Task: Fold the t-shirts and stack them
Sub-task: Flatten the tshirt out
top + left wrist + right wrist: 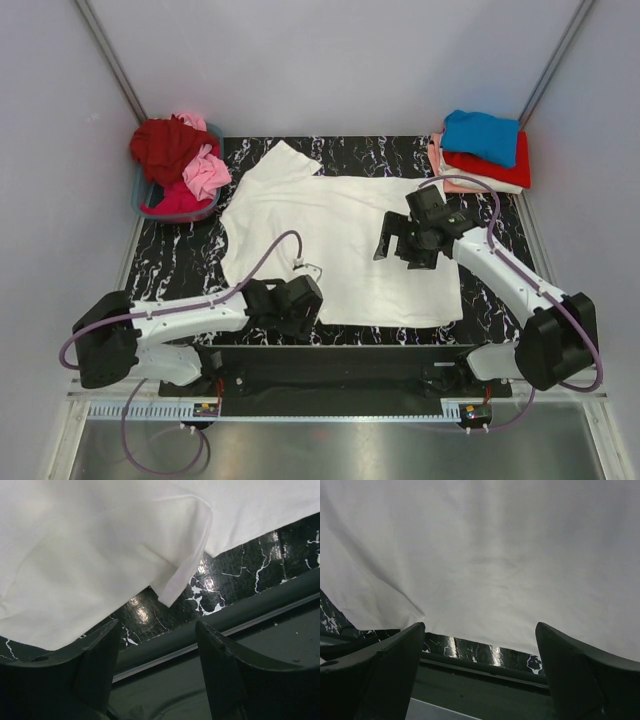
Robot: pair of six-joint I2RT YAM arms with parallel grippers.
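Observation:
A white t-shirt [340, 235] lies spread flat on the black marbled table [180, 260], one sleeve pointing to the back left. My left gripper [298, 300] sits low at the shirt's near-left hem. In the left wrist view its jaws [159, 625] stand apart with nothing between them, and a folded hem corner [172, 587] hangs just ahead. My right gripper [400, 250] hovers over the shirt's right half. Its jaws [480, 626] are wide open and empty above the white cloth [485, 555].
A blue-grey basket [150, 208] at the back left holds dark red [165, 145], pink [205, 175] and magenta [178, 200] shirts. At the back right is a folded stack with blue [482, 135] on red [505, 165] on salmon [480, 185]. A dark rail [240, 610] runs along the near table edge.

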